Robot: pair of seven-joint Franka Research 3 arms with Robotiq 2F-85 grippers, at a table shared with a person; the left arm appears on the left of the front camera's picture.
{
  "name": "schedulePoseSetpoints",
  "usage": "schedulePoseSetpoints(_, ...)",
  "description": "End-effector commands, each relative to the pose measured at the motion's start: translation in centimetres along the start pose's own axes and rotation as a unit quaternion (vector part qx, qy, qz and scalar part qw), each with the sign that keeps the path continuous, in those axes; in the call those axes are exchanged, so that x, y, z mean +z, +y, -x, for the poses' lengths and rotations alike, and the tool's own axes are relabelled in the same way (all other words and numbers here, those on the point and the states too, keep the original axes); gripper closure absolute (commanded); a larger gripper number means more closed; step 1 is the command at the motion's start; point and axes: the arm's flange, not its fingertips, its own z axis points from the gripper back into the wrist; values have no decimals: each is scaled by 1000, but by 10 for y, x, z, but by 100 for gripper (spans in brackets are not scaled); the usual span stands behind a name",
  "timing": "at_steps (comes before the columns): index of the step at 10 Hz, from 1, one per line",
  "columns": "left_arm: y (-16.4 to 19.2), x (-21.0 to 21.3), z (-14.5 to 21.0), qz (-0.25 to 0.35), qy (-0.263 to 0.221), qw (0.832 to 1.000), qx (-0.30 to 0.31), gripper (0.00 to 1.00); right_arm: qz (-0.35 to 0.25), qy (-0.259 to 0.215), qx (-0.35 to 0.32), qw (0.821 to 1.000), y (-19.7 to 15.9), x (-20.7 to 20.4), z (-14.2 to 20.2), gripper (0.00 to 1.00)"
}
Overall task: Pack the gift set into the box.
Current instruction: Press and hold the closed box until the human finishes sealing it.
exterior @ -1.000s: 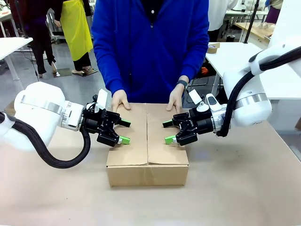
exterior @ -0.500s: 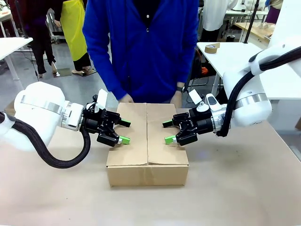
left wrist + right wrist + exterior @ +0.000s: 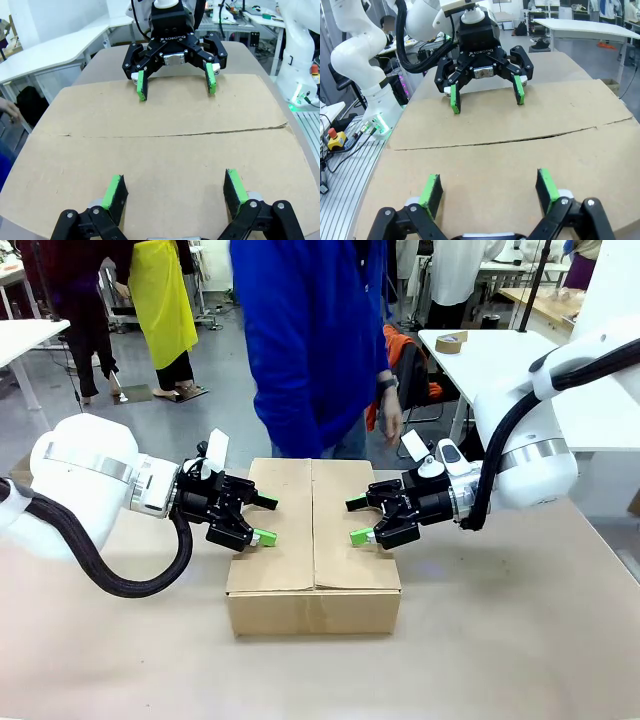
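**Box Closed, Both Grippers Open Over Flaps**

The box sits on the table with its top flaps shut. The left gripper and right gripper face each other over opposite flaps, jaws spread wide and holding nothing. Whether the pads touch the cardboard cannot be told. A person stands behind the box.

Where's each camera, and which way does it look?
Front view: between the left arm and right arm, facing across the closed box toward the person.
Left wrist view: on the left arm, along the open left gripper, facing the right gripper.
Right wrist view: on the right arm, along its fingers, facing the left gripper.
Both wrist views share the box's seam.
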Motion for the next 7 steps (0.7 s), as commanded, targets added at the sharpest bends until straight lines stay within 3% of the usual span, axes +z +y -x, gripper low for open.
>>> schedulePoseSetpoints(1,-2,0,3,-1,-2,1000,-7,0,-1,1,0,1000,0,-1,0,0)
schedulePoseSetpoints(7,-2,0,3,-1,-2,1000,-7,0,-1,1,0,1000,0,-1,0,0)
